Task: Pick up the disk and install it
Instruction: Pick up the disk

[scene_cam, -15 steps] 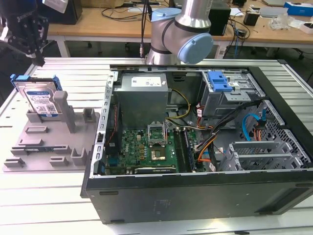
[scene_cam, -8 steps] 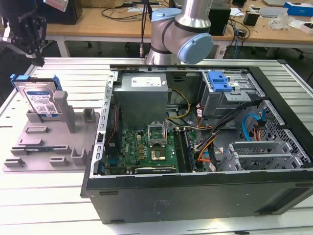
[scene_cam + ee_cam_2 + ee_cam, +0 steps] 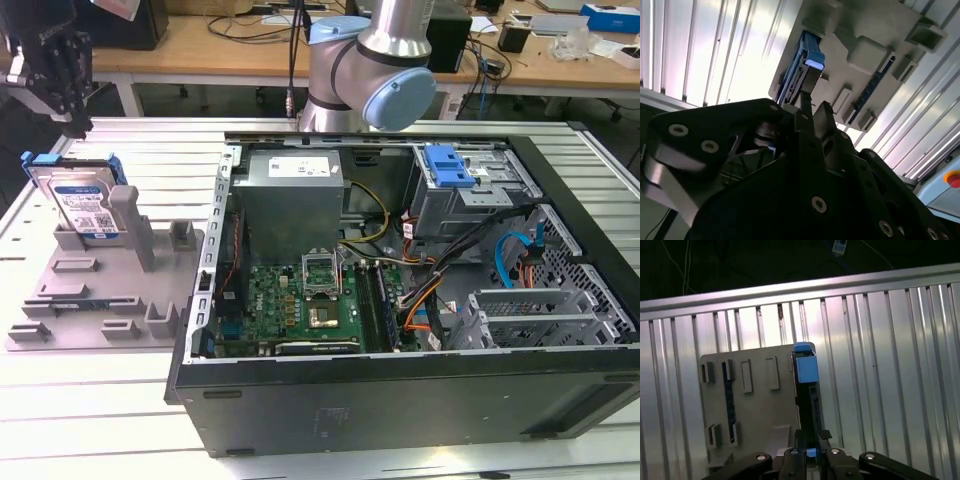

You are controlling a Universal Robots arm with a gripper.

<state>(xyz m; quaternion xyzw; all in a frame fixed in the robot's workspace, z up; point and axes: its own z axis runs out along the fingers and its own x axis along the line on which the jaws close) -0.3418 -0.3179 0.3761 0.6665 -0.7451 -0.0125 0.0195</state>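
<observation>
On fixture [image 3: 150,290], 9 o'clock of case [image 3: 380,410], exterior view: disk [image 3: 82,205] stands on edge in a slot, slightly tilted.
Post [image 3: 125,212]: just beside the disk's label face, toward its 3 o'clock end; contact cannot be told.
Gripper [image 3: 73,120]: hangs at 12 o'clock of the disk, apart from it, carrying nothing.
Gripper opening: cannot tell.
Disk long axis: appears to run 9-to-3 across the exterior view, level with the table [image 3: 120,420].
Disk pointing: thin edge up, label face toward about 5 o'clock, blue frame tabs at both upper corners.
Wrist check: both wrist views show the disk edge-on, roughly in line with the gripper.
Risk 1: a descent off the edge line would likely strike the frame and tip the disk in its slot.
Risk 2: the post crowds the label side, so a collision there seems possible.
Risk 3: a hold on the plastic frame alone could slip or cock the disk.
</observation>
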